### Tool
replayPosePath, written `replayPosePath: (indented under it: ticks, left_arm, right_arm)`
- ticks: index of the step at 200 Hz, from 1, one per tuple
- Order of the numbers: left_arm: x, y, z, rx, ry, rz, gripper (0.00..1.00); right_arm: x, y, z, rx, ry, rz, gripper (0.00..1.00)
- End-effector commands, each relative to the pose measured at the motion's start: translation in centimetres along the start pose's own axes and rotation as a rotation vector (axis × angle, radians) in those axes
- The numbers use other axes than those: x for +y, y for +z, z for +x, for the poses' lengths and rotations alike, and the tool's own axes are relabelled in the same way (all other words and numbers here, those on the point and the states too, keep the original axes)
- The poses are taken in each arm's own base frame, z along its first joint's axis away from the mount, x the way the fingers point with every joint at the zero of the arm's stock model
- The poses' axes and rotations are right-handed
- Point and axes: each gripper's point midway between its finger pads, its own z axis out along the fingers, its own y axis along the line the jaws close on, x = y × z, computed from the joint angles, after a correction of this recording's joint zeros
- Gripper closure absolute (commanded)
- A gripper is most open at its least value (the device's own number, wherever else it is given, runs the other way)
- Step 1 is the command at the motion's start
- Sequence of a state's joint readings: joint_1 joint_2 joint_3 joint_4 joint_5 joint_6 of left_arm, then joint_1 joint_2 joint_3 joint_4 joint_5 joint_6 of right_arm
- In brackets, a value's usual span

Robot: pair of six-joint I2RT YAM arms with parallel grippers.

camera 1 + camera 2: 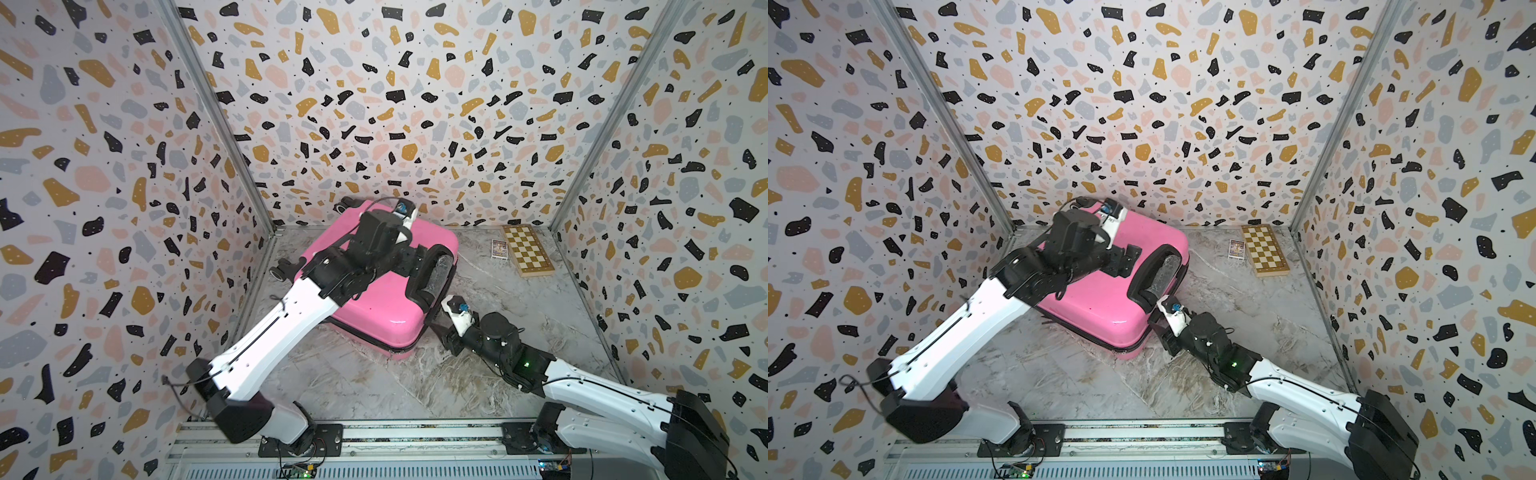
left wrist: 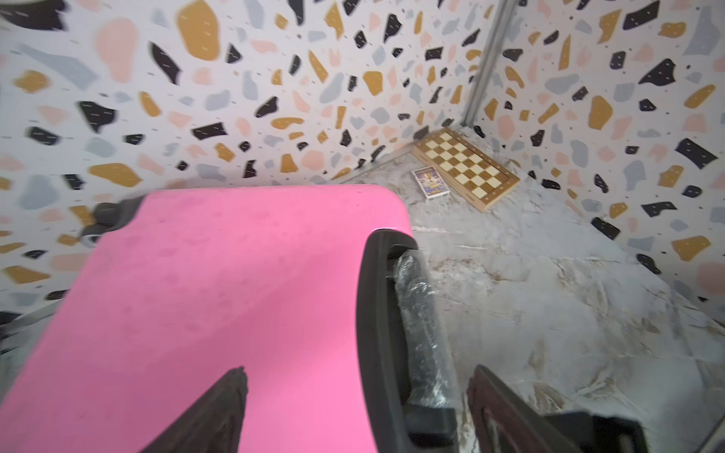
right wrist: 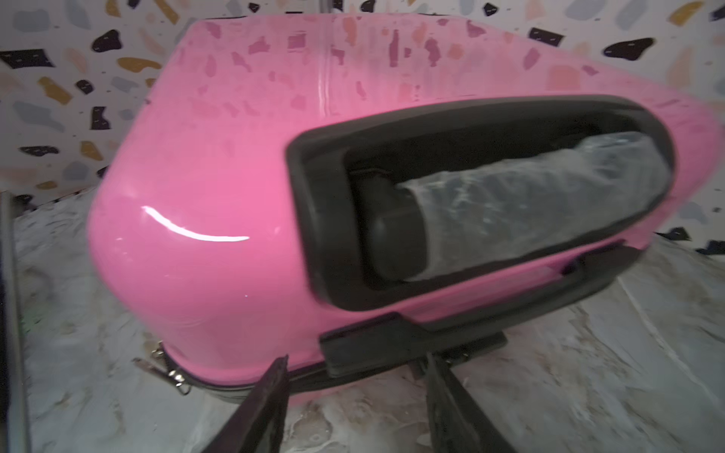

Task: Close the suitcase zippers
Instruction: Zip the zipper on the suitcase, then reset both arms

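Observation:
The pink suitcase (image 1: 374, 307) (image 1: 1100, 307) lies flat and closed on the marble table, with its black plastic-wrapped handle (image 1: 436, 274) (image 3: 529, 204) facing right. The black zipper band (image 1: 399, 347) (image 3: 219, 386) runs round its lower seam. Metal zipper pulls (image 3: 172, 374) hang at the near corner. My left gripper (image 1: 415, 262) (image 2: 357, 370) hovers open over the pink lid (image 2: 235, 294) beside the handle recess, holding nothing. Low at the case's near right corner, my right gripper (image 1: 442, 334) (image 3: 357, 357) stands open, its fingers just short of the seam, with only table between them.
A wooden chessboard (image 1: 528, 249) and a small card box (image 1: 498, 249) lie at the back right corner. Patterned walls close in on three sides. The suitcase wheels (image 1: 276, 272) point towards the left wall. Bare marble lies in front of and to the right of the case.

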State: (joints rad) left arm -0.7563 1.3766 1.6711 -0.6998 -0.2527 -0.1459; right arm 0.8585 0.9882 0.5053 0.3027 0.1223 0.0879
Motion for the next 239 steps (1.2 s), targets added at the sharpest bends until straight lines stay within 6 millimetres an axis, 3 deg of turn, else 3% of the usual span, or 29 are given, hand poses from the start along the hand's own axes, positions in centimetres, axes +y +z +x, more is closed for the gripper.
replayPosePath:
  ticks: [1,29,51,71,107,132,150,182,239]
  left_arm:
    - [6.2,-1.6,2.8,0.018,-0.04,-0.25,0.12]
    - [11.9,-4.7,7.8,0.06,-0.145,-0.455,0.12]
    - [14.8,-6.0,12.2,0.088,-0.232,-0.573,0.12]
    - [16.7,-6.6,16.2,0.115,-0.319,-0.665,0.13]
    - [18.6,-7.3,21.5,0.101,-0.423,-0.77,0.13]
    - [19.3,-5.6,25.0,0.133,-0.469,-0.76,0.13]
    - [20.2,-3.6,25.7,0.109,-0.45,-0.727,0.12]
    - [21.3,0.5,24.3,-0.006,-0.37,-0.608,0.12]
    - [23.9,3.5,24.0,-0.111,-0.257,-0.589,0.12]
  right_arm:
    - [-5.9,-1.2,0.4,-0.003,0.073,0.25,0.42]
    - [-12.9,-2.9,1.8,0.026,0.126,0.485,0.41]
    - [-18.1,-4.5,3.4,0.056,0.181,0.661,0.4]
    - [-21.7,-5.7,5.6,0.098,0.219,0.784,0.41]
    - [-25.2,-6.7,9.4,0.163,0.287,0.906,0.41]
    - [-26.4,-6.8,10.9,0.173,0.332,0.946,0.4]
    - [-27.1,-6.5,11.1,0.155,0.324,0.956,0.4]
    - [-27.5,-5.6,10.9,0.069,0.311,0.886,0.39]
    - [-28.5,-4.4,10.5,0.021,0.262,0.796,0.38]
